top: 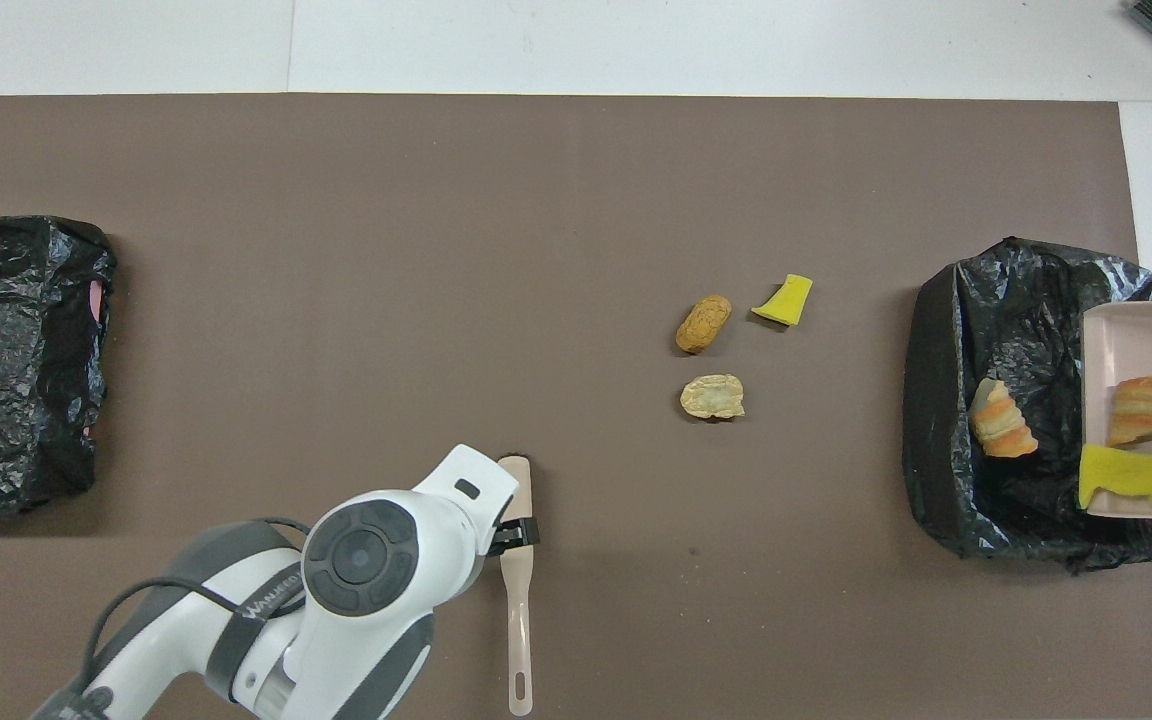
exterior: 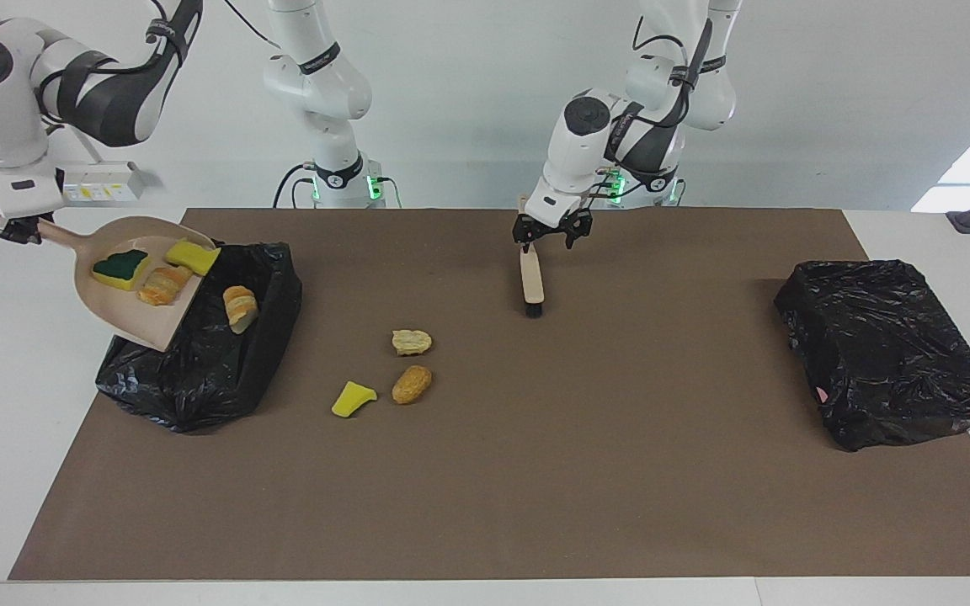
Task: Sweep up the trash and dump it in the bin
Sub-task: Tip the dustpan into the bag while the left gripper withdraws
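**sweepfan:** Beige brush (exterior: pixel 531 282) lies flat on the mat (exterior: pixel 620 471), nearest the robots. Left gripper (exterior: pixel 551 238) sits over its handle, fingers spread, gripping nothing.

**binwatcher:** Right gripper (exterior: pixel 9 225) pinches the dustpan (exterior: pixel 114 313) handle (pan tilted over the bin (exterior: pixel 199 387)). Pan scraps (exterior: pixel 164 284): three. One lump (exterior: pixel 240 307) is in the bin, and three loose scraps (exterior: pixel 412 384) lie farther out.
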Controlling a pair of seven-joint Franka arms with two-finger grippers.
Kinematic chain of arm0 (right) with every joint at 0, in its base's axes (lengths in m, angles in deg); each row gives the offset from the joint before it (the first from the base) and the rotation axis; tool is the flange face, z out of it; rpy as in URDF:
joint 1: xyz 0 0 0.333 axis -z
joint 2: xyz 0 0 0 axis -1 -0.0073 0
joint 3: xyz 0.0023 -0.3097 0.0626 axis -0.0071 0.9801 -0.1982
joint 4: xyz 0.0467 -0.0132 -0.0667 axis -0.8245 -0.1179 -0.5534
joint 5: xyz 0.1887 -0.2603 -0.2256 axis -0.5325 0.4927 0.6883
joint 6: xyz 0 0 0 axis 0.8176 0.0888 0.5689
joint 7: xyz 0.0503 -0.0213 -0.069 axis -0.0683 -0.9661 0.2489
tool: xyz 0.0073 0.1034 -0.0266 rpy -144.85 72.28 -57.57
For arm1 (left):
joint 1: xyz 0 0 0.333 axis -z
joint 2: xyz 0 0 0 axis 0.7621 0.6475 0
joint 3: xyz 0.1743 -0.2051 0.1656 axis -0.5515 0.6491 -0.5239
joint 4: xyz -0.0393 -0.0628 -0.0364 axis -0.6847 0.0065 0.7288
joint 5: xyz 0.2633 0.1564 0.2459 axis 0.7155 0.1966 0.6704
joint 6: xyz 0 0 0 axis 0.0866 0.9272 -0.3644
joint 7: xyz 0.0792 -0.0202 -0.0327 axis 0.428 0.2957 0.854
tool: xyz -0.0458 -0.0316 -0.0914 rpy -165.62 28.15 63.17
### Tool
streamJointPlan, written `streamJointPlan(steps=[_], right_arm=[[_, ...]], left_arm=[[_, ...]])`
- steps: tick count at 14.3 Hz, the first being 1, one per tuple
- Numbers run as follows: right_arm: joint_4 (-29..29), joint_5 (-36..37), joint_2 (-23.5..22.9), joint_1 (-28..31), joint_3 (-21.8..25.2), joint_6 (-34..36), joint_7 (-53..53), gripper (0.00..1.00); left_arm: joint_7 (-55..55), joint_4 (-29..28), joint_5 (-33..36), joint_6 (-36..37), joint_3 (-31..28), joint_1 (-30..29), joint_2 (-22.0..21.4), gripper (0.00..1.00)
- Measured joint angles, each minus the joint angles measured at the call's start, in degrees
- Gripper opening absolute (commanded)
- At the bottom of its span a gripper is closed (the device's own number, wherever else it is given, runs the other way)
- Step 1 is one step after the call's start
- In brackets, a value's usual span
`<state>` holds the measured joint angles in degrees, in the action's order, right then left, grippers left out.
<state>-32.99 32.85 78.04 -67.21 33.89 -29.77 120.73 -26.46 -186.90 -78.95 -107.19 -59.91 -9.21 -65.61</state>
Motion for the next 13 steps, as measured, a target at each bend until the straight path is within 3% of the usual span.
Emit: streamJointPlan(steps=[3, 8, 13], right_arm=[[-0.65, 4.52, 0.18, -2.94, -0.13, 0.09, -3.48, 0.00], [-1.61, 11.49, 0.58, -8.03, -0.35, 0.95, -7.15, 0.00], [-1.79, 13.65, 0.99, -8.66, -0.40, 1.19, -7.90, 0.00]], left_arm=[[-3.94, 2.09, 1.52, 2.10, -0.23, -7.00, -0.38, 1.00], [-19.80, 2.96, 1.71, 7.59, -0.45, -20.09, -2.42, 1.00], [-35.62, 3.13, 1.77, 8.11, -0.51, -32.94, -2.68, 1.00]])
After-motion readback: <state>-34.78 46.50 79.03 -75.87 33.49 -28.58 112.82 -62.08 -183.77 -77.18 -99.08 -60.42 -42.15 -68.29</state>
